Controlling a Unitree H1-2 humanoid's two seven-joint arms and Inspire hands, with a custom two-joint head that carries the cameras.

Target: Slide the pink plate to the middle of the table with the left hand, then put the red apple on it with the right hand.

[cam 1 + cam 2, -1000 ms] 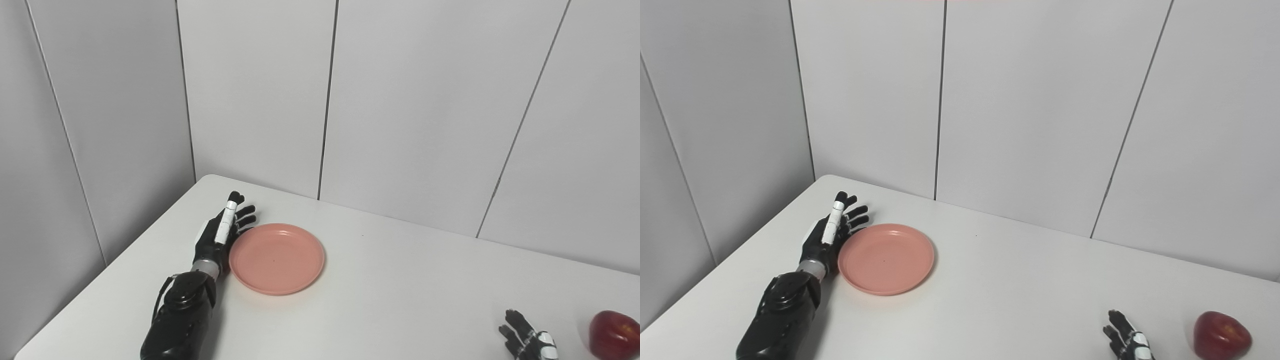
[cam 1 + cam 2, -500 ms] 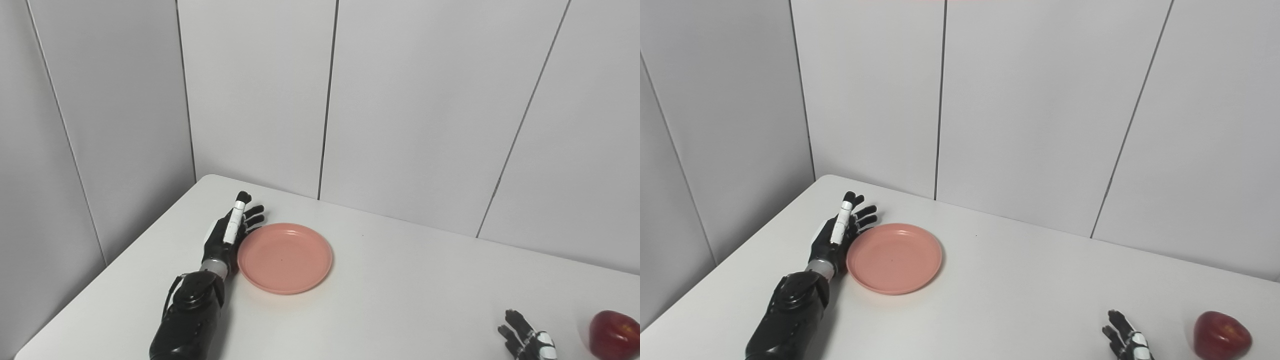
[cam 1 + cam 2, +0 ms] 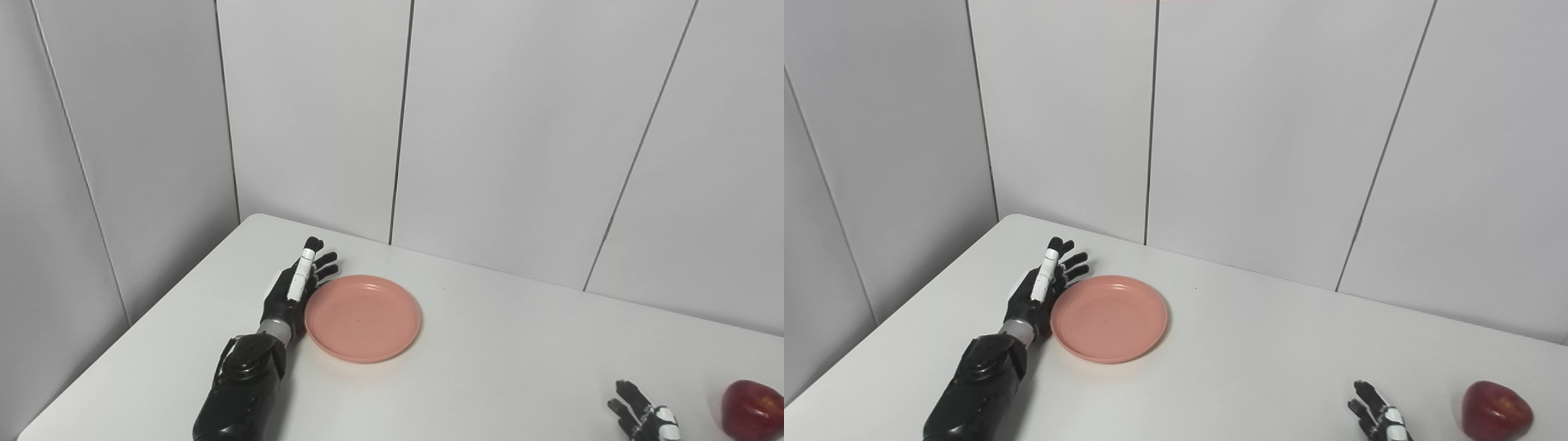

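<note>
A round pink plate (image 3: 362, 317) lies flat on the white table (image 3: 490, 343), left of its middle. My left hand (image 3: 295, 286) stands on edge against the plate's left rim, fingers straight and apart, holding nothing. A red apple (image 3: 752, 409) sits near the table's right front corner. My right hand (image 3: 643, 419) rests low at the bottom edge, a little left of the apple and apart from it, fingers spread and empty; the frame cuts off its lower part.
Grey panelled walls (image 3: 502, 122) close in the table at the back and on the left. The table's left edge (image 3: 141, 324) runs diagonally beside my left forearm (image 3: 242, 392).
My left hand has pushed the pink plate to the right across the table, hand and plate moving together. The right hand and the apple have stayed in place.
</note>
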